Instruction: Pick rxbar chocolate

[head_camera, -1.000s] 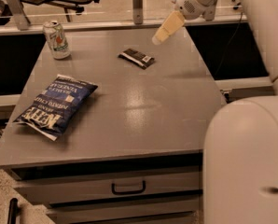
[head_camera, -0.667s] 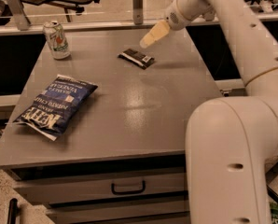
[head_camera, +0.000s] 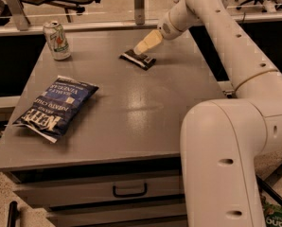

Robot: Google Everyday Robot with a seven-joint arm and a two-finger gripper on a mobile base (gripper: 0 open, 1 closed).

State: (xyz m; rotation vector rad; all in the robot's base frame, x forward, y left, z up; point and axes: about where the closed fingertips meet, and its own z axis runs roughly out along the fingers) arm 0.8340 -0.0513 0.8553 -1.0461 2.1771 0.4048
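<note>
Rxbar lies flat on the table, well to the right of the can and a little nearer the camera than it. It has not shifted over the last second. What has changed is the gripper. A second ago it hung much farther right of the can and higher, well apart from the bar. A moment later it was closer. Now its pale tip has come down to the rxbar's far edge and looks to be touching or just over the wrapper; which of the two I cannot tell. Whether the gripper is released or clenched cannot be told from this angle either.

I judge that the approach is nearly done and the grasp itself has not yet been made, since the bar rests on the table as before. The wrapper is thin and flat, so the closing move will likely need the tip right down at the surface. A slip could simply push the bar along instead of lifting it.

Counted: one rxbar, one can, one bag lying well in front of the can, one gripper on one arm, and one table, with one drawer handle showing below.
</note>
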